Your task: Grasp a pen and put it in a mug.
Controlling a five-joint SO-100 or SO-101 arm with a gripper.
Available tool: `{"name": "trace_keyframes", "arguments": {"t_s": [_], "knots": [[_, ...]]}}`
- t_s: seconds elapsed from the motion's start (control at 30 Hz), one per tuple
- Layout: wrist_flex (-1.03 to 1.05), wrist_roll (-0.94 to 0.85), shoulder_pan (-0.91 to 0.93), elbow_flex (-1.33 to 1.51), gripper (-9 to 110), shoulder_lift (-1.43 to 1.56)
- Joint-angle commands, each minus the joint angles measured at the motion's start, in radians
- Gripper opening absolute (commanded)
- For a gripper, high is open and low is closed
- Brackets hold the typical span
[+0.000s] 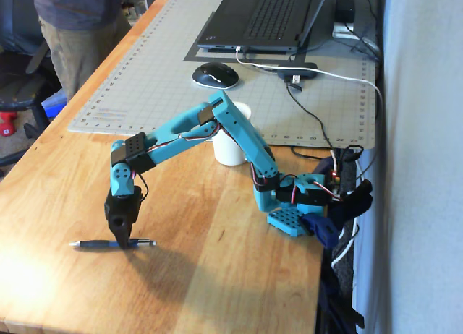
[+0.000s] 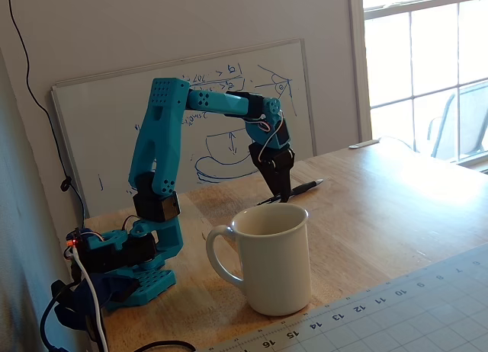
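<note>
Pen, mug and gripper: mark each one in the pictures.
pen (image 1: 88, 243), a fixed view, on its barrel left of the gripper.
mug (image 2: 276, 267), a fixed view, on its outer wall.
gripper (image 1: 124, 241), a fixed view, at its fingertips around the pen.

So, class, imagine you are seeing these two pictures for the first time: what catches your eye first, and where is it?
The turquoise arm dominates, stretched across the wooden table with its black claw pointing down onto a pen that lies flat near the table's front edge in a fixed view. Next comes the white mug, large in the foreground of the other fixed view, standing upright near the arm's base.
</note>
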Motion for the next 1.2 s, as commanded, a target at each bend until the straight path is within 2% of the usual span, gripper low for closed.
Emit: {"name": "trace_keyframes", "arguments": {"t_s": [0.0,0.23,0.37,0.57,0.97,1.17], "knots": [[-0.014,-0.002,0.011,-0.057,0,0.092],[-0.017,-0.026,0.06,-0.003,1,0.298],[-0.067,-0.261,0.074,0.083,1,0.423],[-0.144,-0.877,0.153,0.244,1,0.597],[-0.169,-2.255,0.364,0.402,0,0.896],[-0.173,-2.847,0.495,0.463,0,1.078]]}}
